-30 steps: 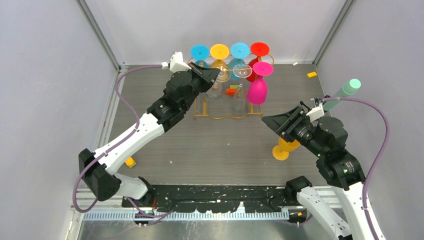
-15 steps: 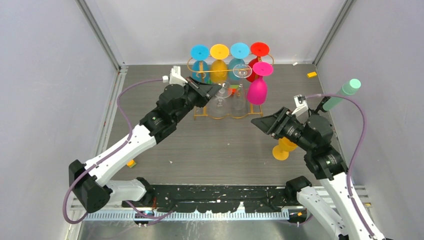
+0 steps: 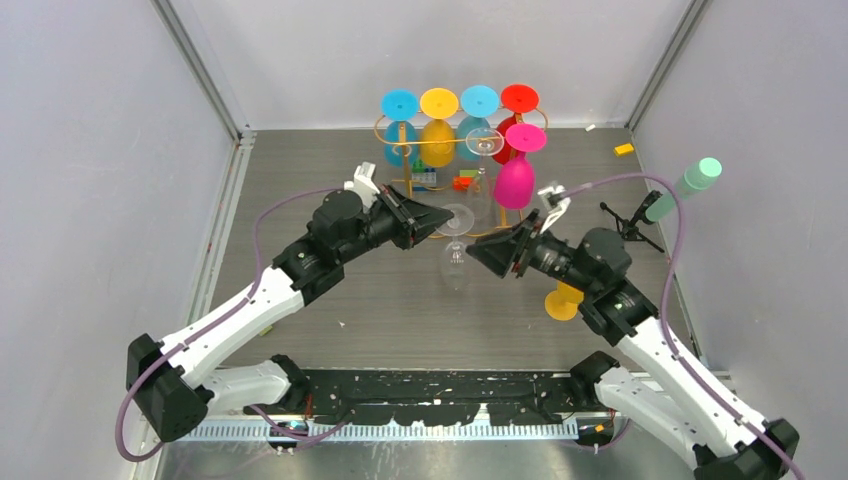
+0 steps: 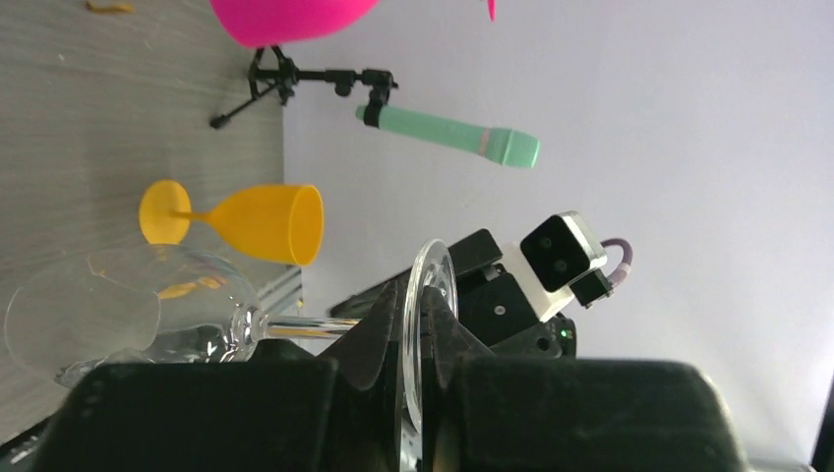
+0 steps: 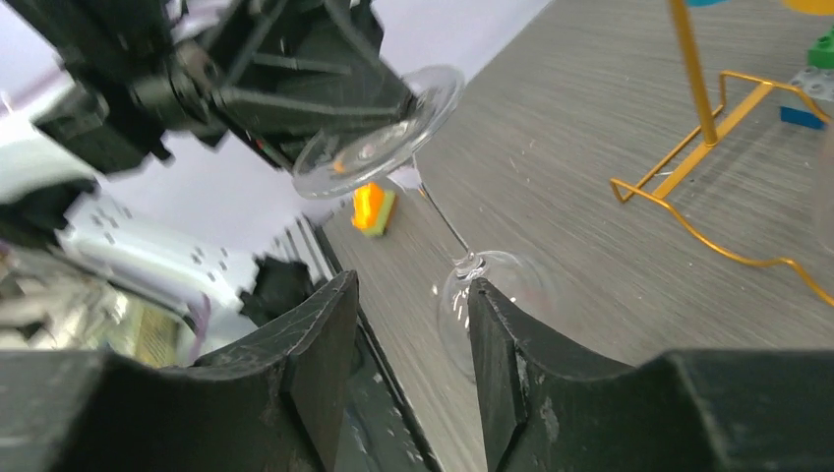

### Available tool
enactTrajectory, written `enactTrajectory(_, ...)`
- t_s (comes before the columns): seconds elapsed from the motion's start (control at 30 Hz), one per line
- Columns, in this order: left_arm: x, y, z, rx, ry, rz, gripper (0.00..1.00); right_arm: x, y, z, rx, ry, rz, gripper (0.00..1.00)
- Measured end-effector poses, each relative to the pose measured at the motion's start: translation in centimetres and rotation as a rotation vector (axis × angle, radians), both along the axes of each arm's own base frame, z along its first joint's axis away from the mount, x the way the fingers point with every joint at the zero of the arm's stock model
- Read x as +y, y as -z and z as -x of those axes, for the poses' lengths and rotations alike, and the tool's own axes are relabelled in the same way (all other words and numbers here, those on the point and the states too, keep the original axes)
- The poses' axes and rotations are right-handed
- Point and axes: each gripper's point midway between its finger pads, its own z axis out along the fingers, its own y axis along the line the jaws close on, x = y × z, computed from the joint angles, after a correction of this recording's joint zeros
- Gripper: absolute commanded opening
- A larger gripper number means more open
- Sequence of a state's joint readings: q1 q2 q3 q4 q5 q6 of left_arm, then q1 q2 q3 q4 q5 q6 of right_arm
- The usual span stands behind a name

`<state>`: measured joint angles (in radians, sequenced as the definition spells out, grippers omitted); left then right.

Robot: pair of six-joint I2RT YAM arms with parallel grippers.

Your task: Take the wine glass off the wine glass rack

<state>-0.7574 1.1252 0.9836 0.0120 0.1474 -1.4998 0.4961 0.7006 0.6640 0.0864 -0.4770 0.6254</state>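
A clear wine glass [image 3: 455, 262] hangs bowl-down off the rack, over the table in front of it. My left gripper [image 3: 444, 216] is shut on the rim of its round foot [image 4: 425, 324]; the stem and bowl [image 4: 93, 317] stick out to the left in the left wrist view. My right gripper [image 3: 476, 258] stands open right beside the bowl [image 5: 497, 295], which lies just past the right finger [image 5: 497, 364], not between the jaws. The gold wire wine glass rack [image 3: 400, 160] stands behind with several coloured glasses and one clear glass [image 3: 484, 142] hanging upside down.
A yellow goblet [image 3: 565, 298] stands on the table under my right arm. A green-tipped stick on a small black tripod [image 3: 685, 188] stands at the right. Small toy bricks [image 3: 462, 182] sit under the rack. An orange block [image 3: 260, 323] lies near left.
My left gripper has drawn the clear glass out of the rack and towards the near side. My right arm has swung left and now sits beside the glass bowl.
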Motion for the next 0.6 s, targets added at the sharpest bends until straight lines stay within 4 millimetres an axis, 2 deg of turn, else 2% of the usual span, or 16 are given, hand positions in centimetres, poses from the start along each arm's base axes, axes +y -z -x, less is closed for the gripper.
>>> enactTrajectory(0.17, 0.1, -0.2, 1.3, 0.028, 0.043, 0.032, 0.0, 3.5, 2.9, 0.8, -0.1, -0.127, 0.152, 0.4)
enactTrajectory(0.3, 0.5, 1.0, 1.4, 0.048, 0.037, 0.02, 0.0, 4.5, 4.1, 0.1, -0.138, -0.151, 0.218, 0.36)
enactTrajectory(0.4, 0.3, 1.1, 1.6, 0.065, 0.045, 0.031, 0.0, 4.9, 4.4, -0.3, -0.159, -0.151, 0.233, 0.39)
enactTrajectory(0.5, 0.2, 0.9, 1.8, 0.072, 0.053, 0.051, 0.0, 5.1, 3.7, -0.4, -0.197, -0.148, 0.219, 0.41)
enactTrajectory(0.6, 0.1, 0.7, 1.9, 0.08, 0.057, 0.066, 0.0, 5.4, 2.8, -0.5, -0.242, -0.14, 0.196, 0.36)
